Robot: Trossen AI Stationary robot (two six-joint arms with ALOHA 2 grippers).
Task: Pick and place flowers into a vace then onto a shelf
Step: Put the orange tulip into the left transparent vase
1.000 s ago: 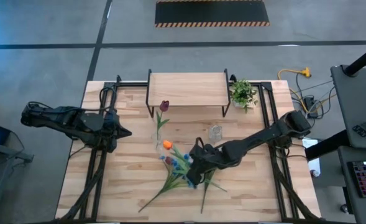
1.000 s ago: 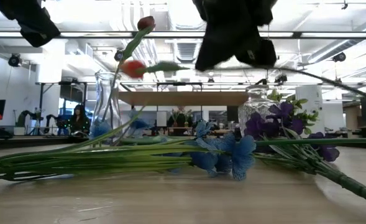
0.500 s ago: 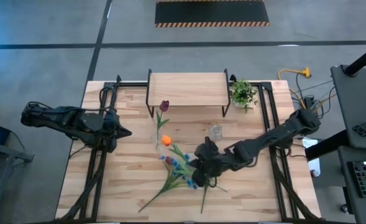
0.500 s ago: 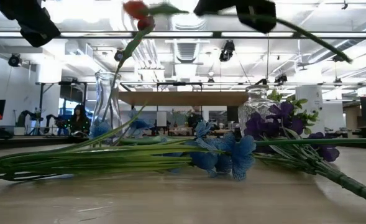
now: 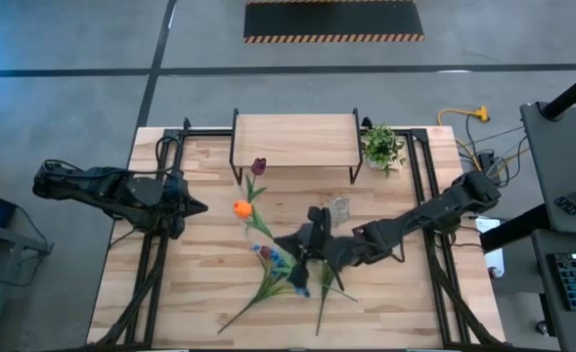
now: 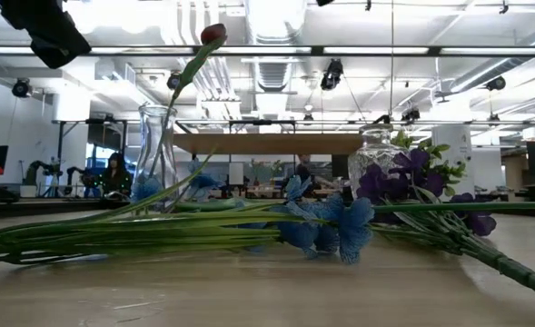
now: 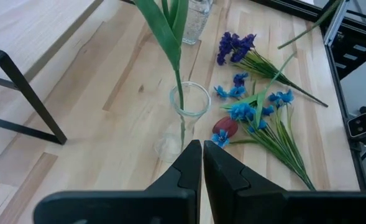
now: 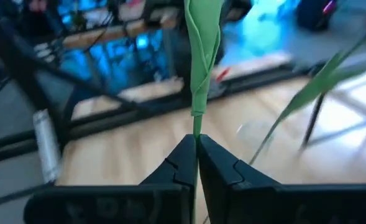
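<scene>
High view: right end effector (image 5: 303, 241) grips the orange bud's (image 5: 242, 208) stem.

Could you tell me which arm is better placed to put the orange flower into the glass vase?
The right. Its gripper is already shut on the orange flower's stem, which is lifted above the table beside the vase. The left gripper is shut and empty, back at the table's left side.
</scene>
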